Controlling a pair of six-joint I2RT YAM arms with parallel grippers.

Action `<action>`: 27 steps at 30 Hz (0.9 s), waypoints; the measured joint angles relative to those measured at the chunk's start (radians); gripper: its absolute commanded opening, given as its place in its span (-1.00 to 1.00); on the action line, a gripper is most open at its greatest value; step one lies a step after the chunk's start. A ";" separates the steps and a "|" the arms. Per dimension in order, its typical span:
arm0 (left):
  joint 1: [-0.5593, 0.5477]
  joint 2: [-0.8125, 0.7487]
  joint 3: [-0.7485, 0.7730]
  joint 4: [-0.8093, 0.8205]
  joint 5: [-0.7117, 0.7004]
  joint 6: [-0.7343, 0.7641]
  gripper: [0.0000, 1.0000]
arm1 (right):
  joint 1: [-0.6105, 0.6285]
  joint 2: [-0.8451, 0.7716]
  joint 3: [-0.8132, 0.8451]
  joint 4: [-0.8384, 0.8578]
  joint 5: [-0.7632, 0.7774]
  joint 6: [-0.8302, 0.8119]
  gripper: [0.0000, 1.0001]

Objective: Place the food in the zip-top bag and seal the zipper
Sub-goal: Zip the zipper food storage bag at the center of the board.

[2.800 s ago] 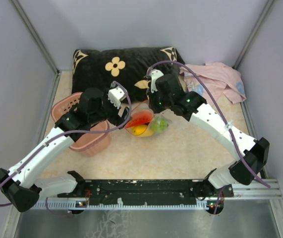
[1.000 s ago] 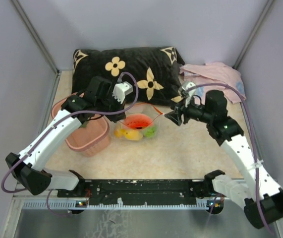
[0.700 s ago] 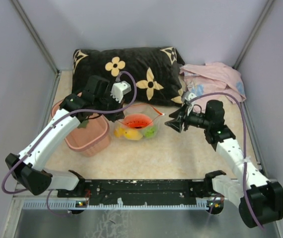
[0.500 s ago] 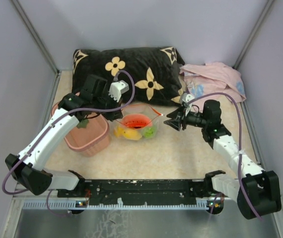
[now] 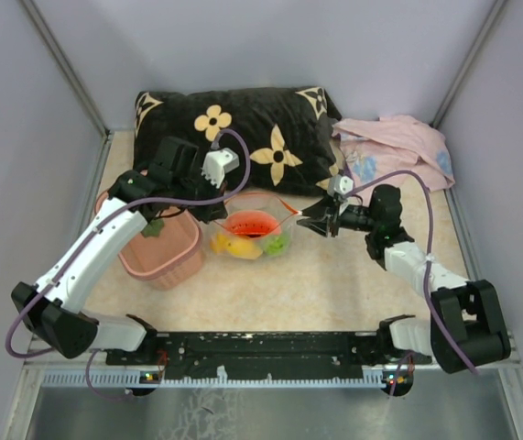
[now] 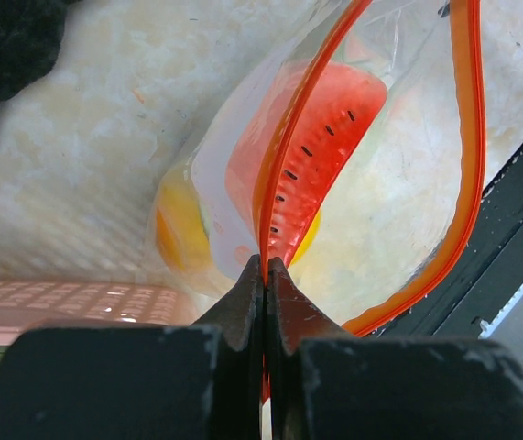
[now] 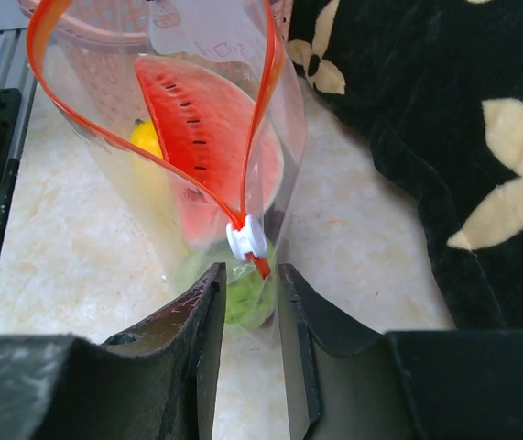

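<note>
Here, on the beige table (image 5: 334,284), the clear zip-top bag (image 7: 124,183) stands with its mouth open, and a red watermelon slice (image 7: 197,119), a yellow piece (image 6: 180,234) and a green piece (image 7: 243,298) are seen inside. The zipper (image 6: 467,165) is pinched at its left end by the fully closed left gripper (image 6: 263,270). The right gripper (image 7: 247,275) is parted, and the white slider (image 7: 245,240) lies just beyond its tips. A pink basket (image 5: 165,252) stands just left of the bag. Farther back, a black flowered pillow (image 5: 243,119) and a pink cloth (image 5: 398,137) are seen.

Black flowered pillow (image 5: 243,124), pink basket (image 5: 164,254), crumpled pink cloth (image 5: 400,147)
</note>
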 measured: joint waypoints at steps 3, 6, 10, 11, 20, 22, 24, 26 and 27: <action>0.005 0.005 0.006 -0.002 0.004 0.001 -1.00 | 0.002 0.027 -0.005 0.059 -0.021 0.017 -0.55; 0.006 0.005 0.007 -0.004 0.006 0.003 -1.00 | 0.007 0.058 -0.005 0.122 -0.032 0.037 -0.63; 0.008 0.005 0.007 -0.006 0.008 0.004 -1.00 | 0.021 0.113 -0.011 0.227 -0.039 0.084 -0.89; 0.009 0.005 0.007 -0.007 0.009 0.004 -1.00 | 0.024 0.126 -0.013 0.256 -0.042 0.101 -0.99; 0.021 0.005 0.008 -0.020 -0.018 0.003 -1.00 | 0.005 0.088 -0.025 0.272 -0.026 0.137 -1.00; 0.026 0.005 0.008 -0.023 -0.032 0.003 -1.00 | 0.001 0.034 0.012 0.109 -0.013 0.051 -1.00; 0.031 0.004 0.008 -0.024 -0.047 0.003 -1.00 | 0.001 -0.010 0.075 -0.062 0.004 -0.046 -1.00; 0.034 0.001 0.007 -0.028 -0.056 0.003 -1.00 | 0.001 -0.045 0.143 -0.217 0.023 -0.138 -1.00; 0.035 -0.002 0.007 -0.029 -0.060 0.003 -1.00 | 0.001 -0.061 0.169 -0.278 0.029 -0.173 -1.00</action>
